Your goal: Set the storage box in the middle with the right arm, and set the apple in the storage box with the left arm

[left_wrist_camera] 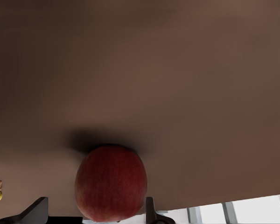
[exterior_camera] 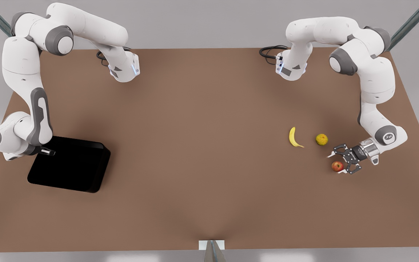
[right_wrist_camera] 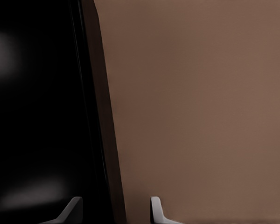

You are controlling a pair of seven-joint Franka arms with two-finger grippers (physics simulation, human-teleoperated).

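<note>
The left gripper (exterior_camera: 336, 160) is on the front view's right, low over the brown table (exterior_camera: 202, 145), with its fingers spread wide on both sides of the apple (exterior_camera: 337, 166), which lies on the table; contact I cannot tell. A banana (exterior_camera: 294, 137) and a dull yellow fruit (exterior_camera: 321, 139) lie near, farther back. On the front view's left, the right gripper (exterior_camera: 48, 151) is partly open, straddling the wall of the black storage box (exterior_camera: 71, 167), which rests flat near the table's left edge.
</note>
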